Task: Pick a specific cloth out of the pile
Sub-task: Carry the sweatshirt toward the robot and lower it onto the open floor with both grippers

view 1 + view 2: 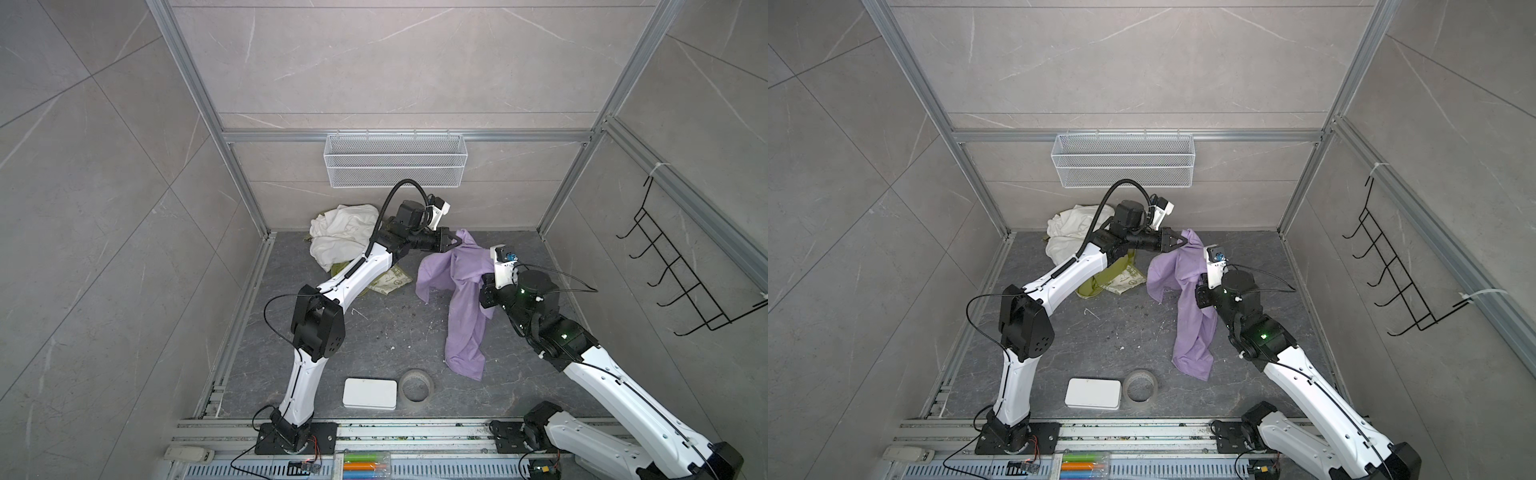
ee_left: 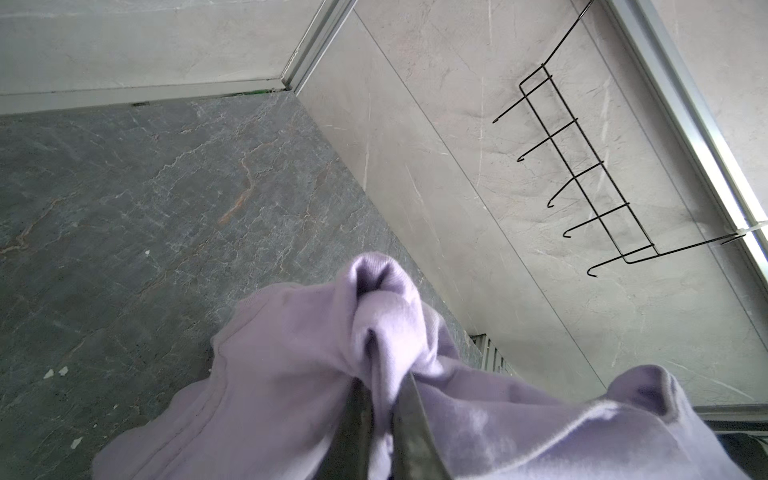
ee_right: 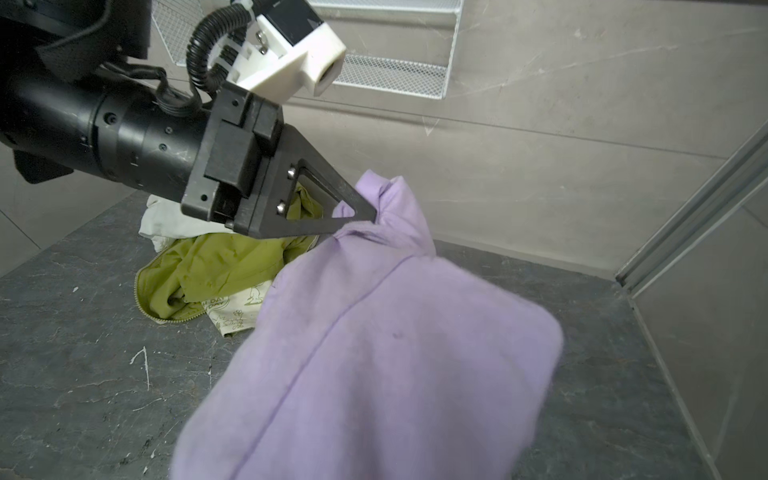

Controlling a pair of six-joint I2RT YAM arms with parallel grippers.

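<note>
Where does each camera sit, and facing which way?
Both top views: high above the arm bases, looking down toward the back wall; both arms, lavender cloth, pile.
Left wrist: behind left gripper, facing hook rack; own fingers pinch cloth.
Right wrist: faces back wall and basket; left gripper shows, own fingers hidden.
Shared: both wrist views show the pinched corner.

1. The left gripper (image 3: 368,216) pinches a fold of the lavender cloth (image 3: 395,332), jaws closed on it.
2. The cloth runs from there toward the lens, seam showing; its blurred near part seems lifted off the surface (image 3: 83,374).
3. By the surface's far edge lies the pile (image 3: 195,257): white cloth (image 3: 174,226), olive-green zipped garment (image 3: 232,262), cream printed piece (image 3: 235,318).
4. A white mesh basket (image 3: 395,75) hangs on the back wall (image 3: 561,104).
</note>
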